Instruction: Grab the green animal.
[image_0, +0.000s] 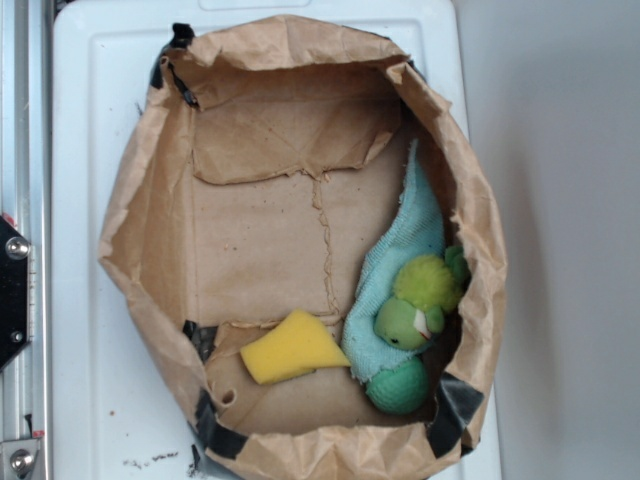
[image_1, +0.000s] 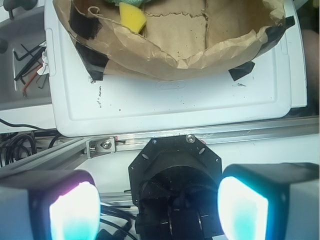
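The green animal (image_0: 415, 305), a lime-green plush with a pale beak, lies at the right side of an open brown paper bag (image_0: 130, 230), half on a light teal cloth (image_0: 405, 250). It touches a darker green ball (image_0: 398, 388) just below it. My gripper (image_1: 159, 205) appears only in the wrist view; it is open, its two glowing pads (image_1: 75, 212) far apart with nothing between them. It hangs over the black robot base (image_1: 175, 170), well outside the bag (image_1: 175, 60). In the wrist view the animal is hidden.
A yellow sponge (image_0: 290, 348) lies on the bag floor at the lower middle, also seen as the sponge (image_1: 132, 17) from the wrist. The bag stands on a white plastic lid (image_1: 175, 100). An aluminium rail (image_1: 100, 145) and loose hex keys (image_1: 27, 55) lie outside it.
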